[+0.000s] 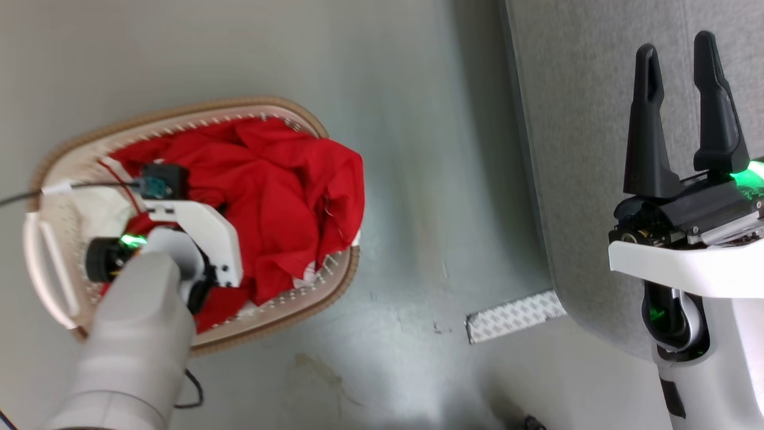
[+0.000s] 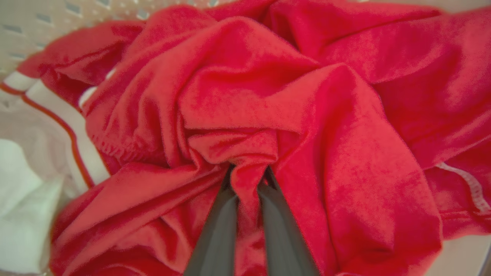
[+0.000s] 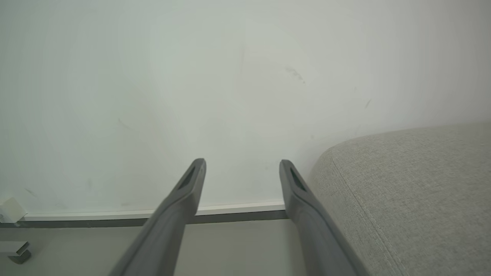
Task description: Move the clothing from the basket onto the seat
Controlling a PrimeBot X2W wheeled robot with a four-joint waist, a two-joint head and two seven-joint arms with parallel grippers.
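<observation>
The basket (image 1: 334, 280) stands on the floor at the left, heaped with the clothing: a bright red garment (image 1: 280, 185) spilling over its right rim and a white piece with red trim (image 2: 50, 115) underneath at the left. My left arm reaches down into the basket, and in the left wrist view my left gripper (image 2: 247, 172) is shut on a fold of the red garment (image 2: 268, 107), cloth pinched between its dark fingers (image 2: 218, 222). My right gripper (image 1: 680, 77) stands open over the grey seat (image 1: 585, 149) at the right, holding nothing.
A white perforated strip (image 1: 513, 315) lies on the grey floor by the seat's corner. A dark cable (image 1: 191, 394) trails near my left forearm. The right wrist view faces a pale wall (image 3: 191, 96) with a baseboard, the seat's rounded edge (image 3: 402, 184) to its right.
</observation>
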